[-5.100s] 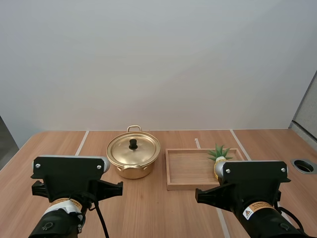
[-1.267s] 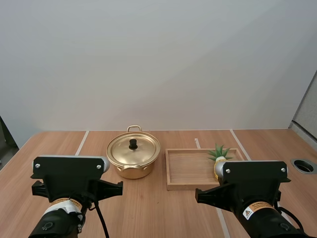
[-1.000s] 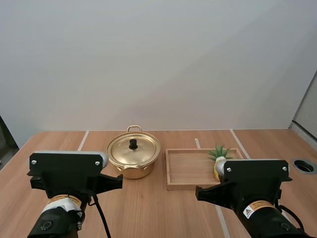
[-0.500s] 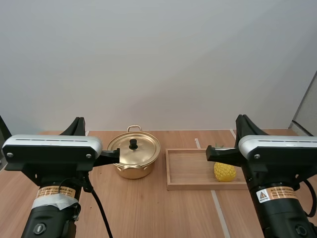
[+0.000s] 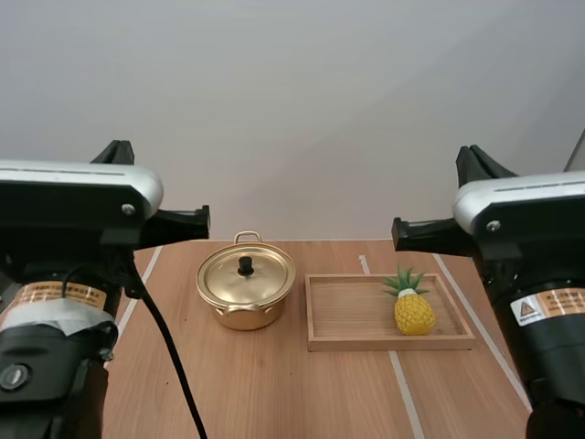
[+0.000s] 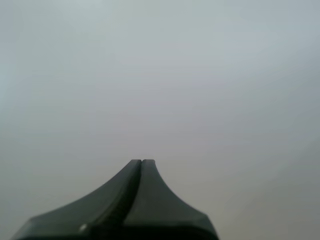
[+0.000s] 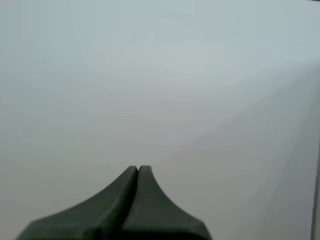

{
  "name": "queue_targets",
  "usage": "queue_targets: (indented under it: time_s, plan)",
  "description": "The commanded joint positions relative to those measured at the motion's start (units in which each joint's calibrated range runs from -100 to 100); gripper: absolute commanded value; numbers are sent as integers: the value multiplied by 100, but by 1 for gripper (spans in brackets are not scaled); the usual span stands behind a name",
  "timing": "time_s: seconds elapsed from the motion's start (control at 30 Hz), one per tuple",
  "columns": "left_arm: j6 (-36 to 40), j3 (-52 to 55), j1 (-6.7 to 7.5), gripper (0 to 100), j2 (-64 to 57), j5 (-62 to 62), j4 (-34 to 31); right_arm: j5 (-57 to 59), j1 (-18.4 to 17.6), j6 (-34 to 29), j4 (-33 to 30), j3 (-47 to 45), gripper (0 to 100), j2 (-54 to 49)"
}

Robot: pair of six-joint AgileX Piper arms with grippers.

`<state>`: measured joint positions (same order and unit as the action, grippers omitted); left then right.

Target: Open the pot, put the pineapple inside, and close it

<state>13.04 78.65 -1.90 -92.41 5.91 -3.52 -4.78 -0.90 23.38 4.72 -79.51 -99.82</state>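
Observation:
A gold pot (image 5: pixel 245 294) with its lid (image 5: pixel 246 274) on and a black knob (image 5: pixel 245 265) stands mid-table. To its right a yellow pineapple (image 5: pixel 413 308) with green leaves stands upright in a wooden tray (image 5: pixel 352 338), toward the tray's right side. My left gripper (image 5: pixel 203 223) is raised high at the left, level with the wall above the pot. At the right, my right gripper (image 5: pixel 398 234) is raised above the tray. In each wrist view the fingers lie together as one dark wedge, left gripper (image 6: pixel 141 161) and right gripper (image 7: pixel 138 168), both facing the blank wall with nothing held.
The wooden table (image 5: pixel 274 393) has pale lines running front to back. A plain grey wall stands behind it.
Both arms have risen from low in front of the table to high up, which uncovers the pineapple and tray. Pot, lid and pineapple have not moved.

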Motion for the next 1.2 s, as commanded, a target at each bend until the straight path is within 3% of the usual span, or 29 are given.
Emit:
queue_targets:
  time_s: [0.0, 0.43, 0.87, 1.17]
  plan:
    - [98, -433, -3, 0, 50, -288, -24, 973, -12, 48, -40, 564, 0, 149]
    - [98, -2690, -3, 0, 1445, -2812, 192, 2989, 174, 17, -40, 2412, 0, 1810]
    - [-838, -3687, -3, 0, 2998, -4335, 826, 3670, 612, -410, -40, 3157, 0, 2963]
    - [-1997, -3701, -3, 0, 3531, -4708, 2208, 3708, 797, -400, -74, 3157, 0, 3555]
